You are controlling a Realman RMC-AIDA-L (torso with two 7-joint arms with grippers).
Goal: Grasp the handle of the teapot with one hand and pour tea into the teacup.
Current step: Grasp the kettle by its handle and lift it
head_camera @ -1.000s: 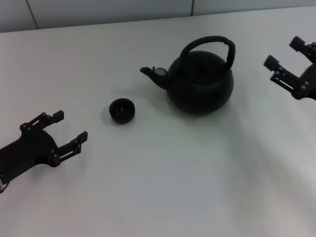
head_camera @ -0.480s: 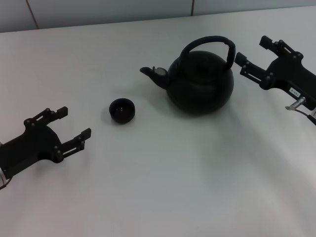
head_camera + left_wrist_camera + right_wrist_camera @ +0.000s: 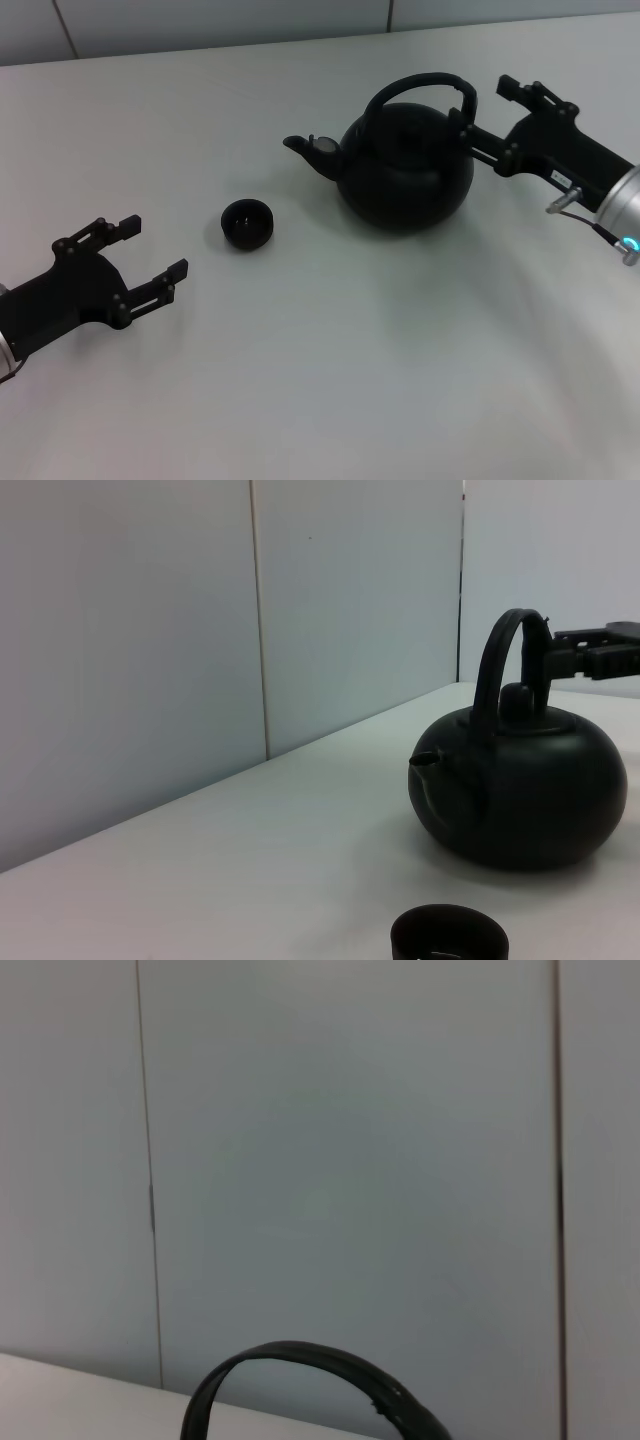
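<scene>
The black teapot (image 3: pixel 405 165) stands upright on the white table (image 3: pixel 330 380), spout pointing left, with its arched handle (image 3: pixel 420 88) raised over the lid. The tiny black teacup (image 3: pixel 246 223) sits left of the spout, apart from it. My right gripper (image 3: pixel 487 112) is open, its fingers right at the handle's right end, one on each side. My left gripper (image 3: pixel 150 247) is open and empty, low at the left, well short of the teacup. The left wrist view shows the teapot (image 3: pixel 520 795), the teacup (image 3: pixel 448 940) and the right gripper behind the handle (image 3: pixel 500 670). The right wrist view shows only the handle (image 3: pixel 320 1385).
A pale panelled wall (image 3: pixel 200 20) runs along the far edge of the table. Nothing else stands on the table.
My right gripper has moved left from the table's right side up to the teapot's handle. My left gripper has edged slightly forward. Teapot and teacup have not moved.
</scene>
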